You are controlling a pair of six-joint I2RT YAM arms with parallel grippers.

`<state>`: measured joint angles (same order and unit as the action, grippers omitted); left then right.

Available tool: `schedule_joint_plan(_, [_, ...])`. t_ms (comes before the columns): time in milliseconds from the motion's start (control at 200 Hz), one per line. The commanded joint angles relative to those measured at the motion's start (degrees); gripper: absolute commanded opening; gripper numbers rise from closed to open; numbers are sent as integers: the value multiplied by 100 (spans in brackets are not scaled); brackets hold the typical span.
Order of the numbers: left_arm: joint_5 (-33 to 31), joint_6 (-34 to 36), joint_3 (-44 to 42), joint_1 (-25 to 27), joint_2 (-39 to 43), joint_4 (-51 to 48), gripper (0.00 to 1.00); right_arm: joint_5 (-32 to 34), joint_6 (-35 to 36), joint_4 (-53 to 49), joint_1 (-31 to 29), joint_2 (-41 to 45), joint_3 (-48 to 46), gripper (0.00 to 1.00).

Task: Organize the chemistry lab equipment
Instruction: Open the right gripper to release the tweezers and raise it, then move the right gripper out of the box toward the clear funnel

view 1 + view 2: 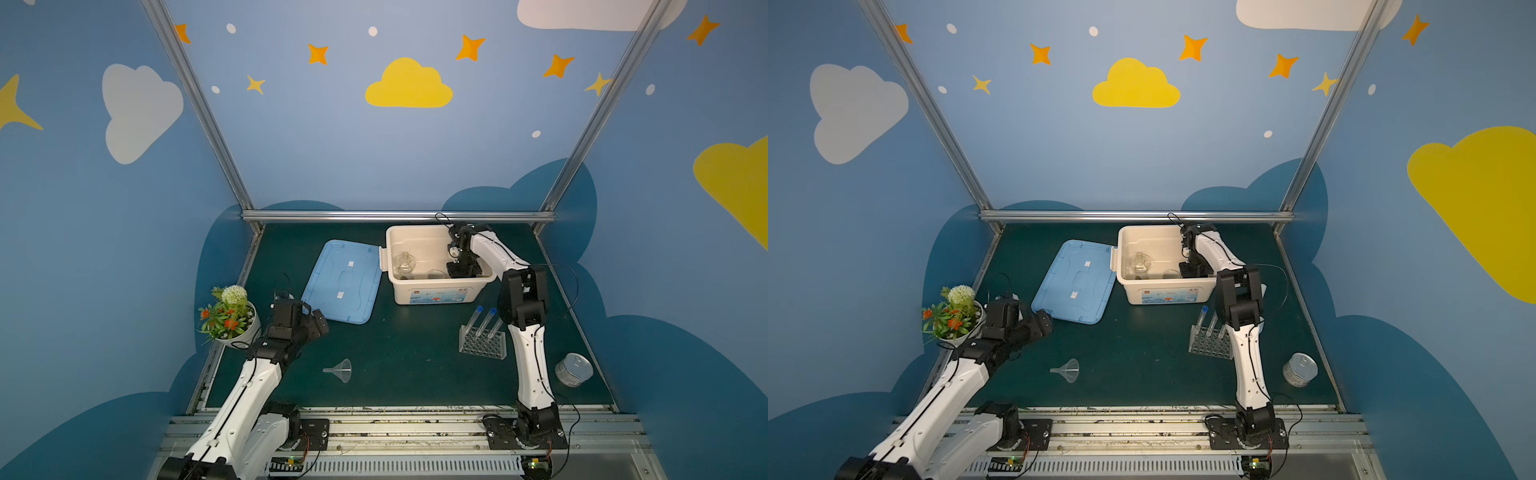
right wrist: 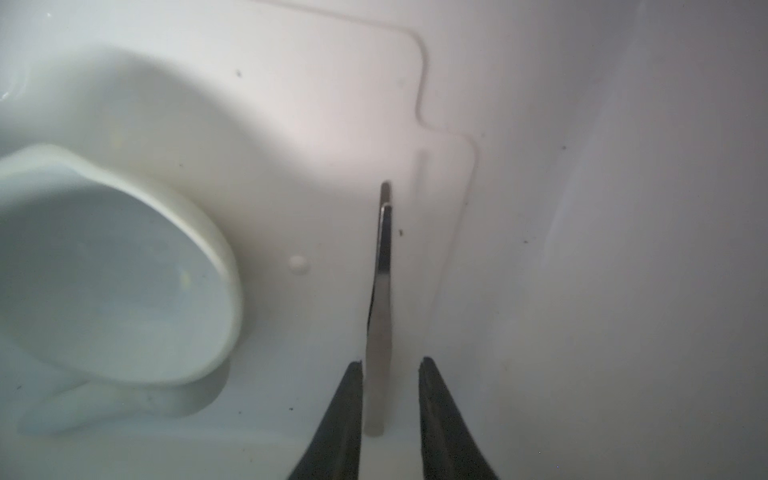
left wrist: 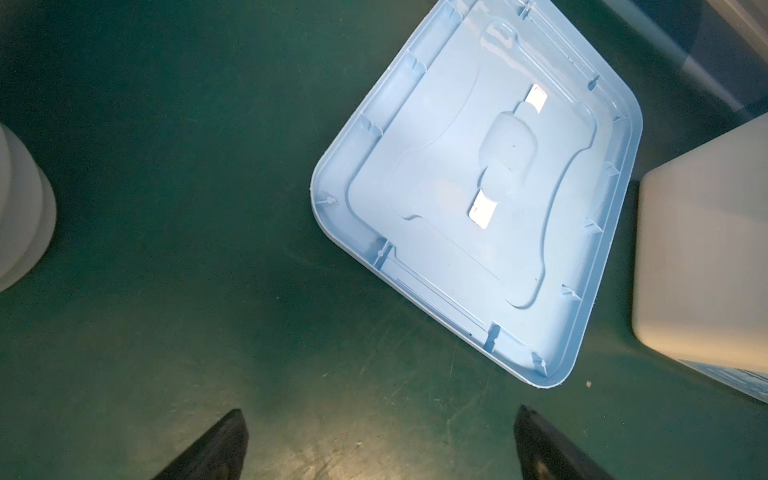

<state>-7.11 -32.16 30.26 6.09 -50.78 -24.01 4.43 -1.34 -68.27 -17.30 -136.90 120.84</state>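
Right wrist view showed the right gripper [image 2: 388, 363] low inside the cream plastic storage bin [image 2: 602, 208]. Its jaws stood a little apart and clamped on nothing. The thin steel tweezers [image 2: 381, 291] lay on the bin floor in the gap between them. Their long axis ran straight ahead from the jaws, in line with the fingers, and the pointed end was the far end. One finger sat just beside the tweezers' flank, and a clear gap showed on the other side. A white ceramic cup [image 2: 116, 282] stood upright near the tweezers but not touching them.

Judging by this, the tweezers were already delivered. The coming withdrawal probably called for a lift away from the floor, since a sideways sweep could drag the tweezers by the close finger.

In a top view, the clear plastic funnel [image 1: 341, 370] lay on its side on the green mat [image 1: 395, 353], nearer the left arm. The left gripper [image 1: 316, 325] hovered by the pale blue lid [image 1: 343, 282] with its jaws wide apart and empty. The blue-capped test tubes [image 1: 482, 322] stood in the clear holed rack [image 1: 482, 347], close to the right arm.
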Motion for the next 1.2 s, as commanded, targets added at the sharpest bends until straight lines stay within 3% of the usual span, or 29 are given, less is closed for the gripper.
schedule_joint_plan(0, [13,74,-38,-20,42,-38,100,36,-85,-51,67,94,-112,28])
schedule_joint_plan(310, [35,52,-29,-20,60,-51,100,36,-232,103,26,941,-278,42])
schedule_joint_plan(586, [61,14,-29,-20,84,-52,100,-33,-412,370,-119,2021,-568,66])
schedule_joint_plan(676, [65,-5,-33,-19,94,-56,100,29,-492,535,-255,2442,-794,69])
schedule_joint_plan(881, [68,-68,-61,-20,104,-48,100,-65,-974,990,-676,3487,-1713,74])
schedule_joint_plan(1006, [166,-145,-133,-21,110,101,100,-698,-1687,1531,-911,4247,-2615,74])
schedule_joint_plan(1196, [198,-169,-135,-46,36,173,100,-827,-2437,2757,-1759,5473,-4121,74])
